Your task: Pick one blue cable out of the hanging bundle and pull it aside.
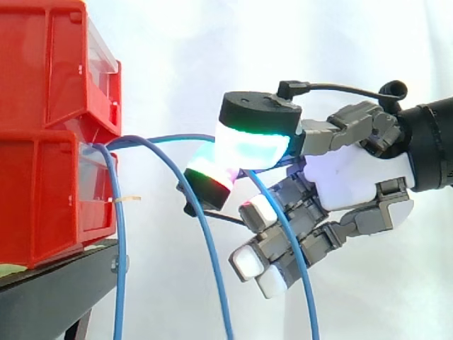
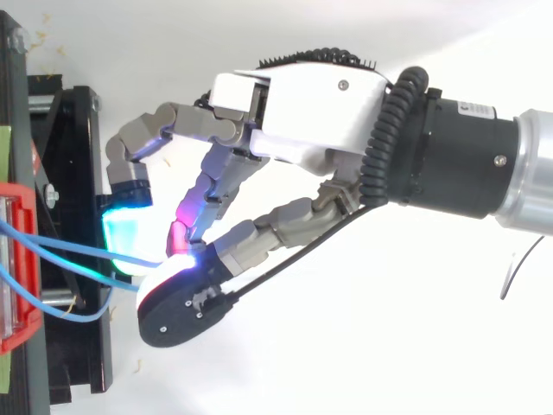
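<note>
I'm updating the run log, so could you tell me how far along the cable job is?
Done: one blue cable is singled out, pinched between glowing pads of the hand. In hand: it is held out away from the red bins, while the other cables hang by them. Left: probably drawing it further aside.

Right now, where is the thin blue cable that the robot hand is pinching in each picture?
Side view: the thin blue cable leaves the red plastic bins at the left and reaches the middle, pinched between the hand's glowing pads.
Top view: the cable comes in from the left edge and ends between the pads, left of middle.
Shared landmark: the red bins, left in both.
</note>
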`<act>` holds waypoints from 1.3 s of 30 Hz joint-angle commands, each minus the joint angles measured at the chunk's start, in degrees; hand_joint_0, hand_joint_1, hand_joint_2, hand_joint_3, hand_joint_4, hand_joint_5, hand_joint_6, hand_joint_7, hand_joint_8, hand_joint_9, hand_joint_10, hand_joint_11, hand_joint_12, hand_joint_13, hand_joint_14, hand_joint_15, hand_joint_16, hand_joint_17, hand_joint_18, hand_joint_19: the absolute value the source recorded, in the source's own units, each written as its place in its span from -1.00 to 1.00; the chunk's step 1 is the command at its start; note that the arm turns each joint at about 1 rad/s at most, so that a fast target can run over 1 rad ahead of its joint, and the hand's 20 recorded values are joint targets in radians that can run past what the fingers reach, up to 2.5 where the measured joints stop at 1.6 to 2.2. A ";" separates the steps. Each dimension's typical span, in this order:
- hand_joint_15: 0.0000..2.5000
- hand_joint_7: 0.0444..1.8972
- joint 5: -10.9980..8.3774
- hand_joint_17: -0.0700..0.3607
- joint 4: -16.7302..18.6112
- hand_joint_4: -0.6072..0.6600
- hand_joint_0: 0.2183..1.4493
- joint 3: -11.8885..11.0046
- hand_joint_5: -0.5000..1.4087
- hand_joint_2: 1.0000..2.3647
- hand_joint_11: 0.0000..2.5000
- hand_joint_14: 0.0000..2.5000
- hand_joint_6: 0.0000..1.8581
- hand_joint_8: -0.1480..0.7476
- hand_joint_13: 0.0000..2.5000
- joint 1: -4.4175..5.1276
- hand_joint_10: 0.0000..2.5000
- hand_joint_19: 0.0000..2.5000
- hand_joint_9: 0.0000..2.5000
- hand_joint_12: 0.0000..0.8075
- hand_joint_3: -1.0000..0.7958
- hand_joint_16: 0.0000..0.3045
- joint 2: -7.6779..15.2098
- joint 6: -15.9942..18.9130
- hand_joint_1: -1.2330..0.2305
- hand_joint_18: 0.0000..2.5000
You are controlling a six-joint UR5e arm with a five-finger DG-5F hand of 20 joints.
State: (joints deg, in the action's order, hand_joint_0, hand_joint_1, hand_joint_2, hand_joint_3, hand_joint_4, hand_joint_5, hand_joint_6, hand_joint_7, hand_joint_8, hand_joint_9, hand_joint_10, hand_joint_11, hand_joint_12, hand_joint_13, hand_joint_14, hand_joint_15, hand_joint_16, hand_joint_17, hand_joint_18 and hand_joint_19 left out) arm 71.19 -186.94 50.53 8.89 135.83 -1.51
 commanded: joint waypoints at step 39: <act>-0.60 0.21 0.00 0.10 -0.18 -0.05 -0.81 0.01 -0.58 -1.00 -0.49 -0.99 -0.08 0.15 -0.21 -0.01 -0.99 -0.68 -0.04 0.09 -0.44 -0.51 -0.03 0.02 -0.17 -0.26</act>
State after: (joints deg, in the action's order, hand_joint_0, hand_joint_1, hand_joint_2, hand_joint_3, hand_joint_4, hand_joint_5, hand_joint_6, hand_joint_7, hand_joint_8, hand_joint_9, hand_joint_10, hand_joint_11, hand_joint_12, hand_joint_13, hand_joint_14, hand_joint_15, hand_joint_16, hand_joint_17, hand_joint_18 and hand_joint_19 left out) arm 71.19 -187.12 50.53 8.87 135.81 -1.49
